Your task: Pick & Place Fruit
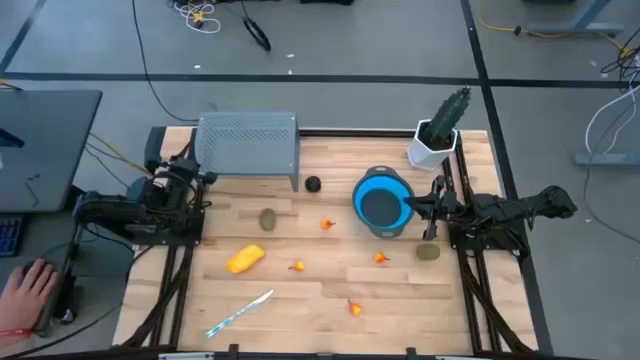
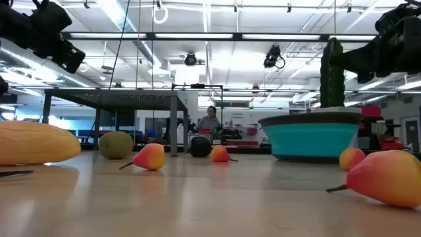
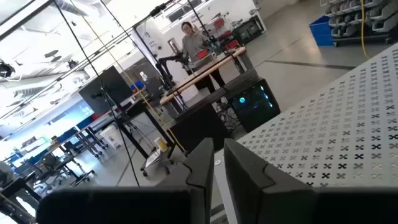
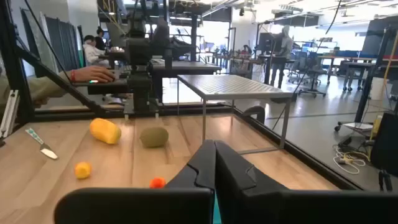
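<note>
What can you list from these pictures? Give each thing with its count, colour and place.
yellow-orange fruit: 1, left front of table
olive-brown fruits: 2, one left of centre, one at right edge
black ball: 1, by the shelf
orange-red fruits: 4, scattered mid-table, e.g.
bowl: 1, blue, right of centre
cactus: 1, green, white pot, far right corner
knife: 1, white and blue, front left
shelf: 1, grey, far left
person's hand: 1, off the table's left
left gripper: shut, beside the shelf
right gripper: shut, over the bowl's edge

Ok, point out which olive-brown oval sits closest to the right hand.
The olive-brown oval by the blue bowl, just below the right hand; the other oval lies mid-table.
</note>
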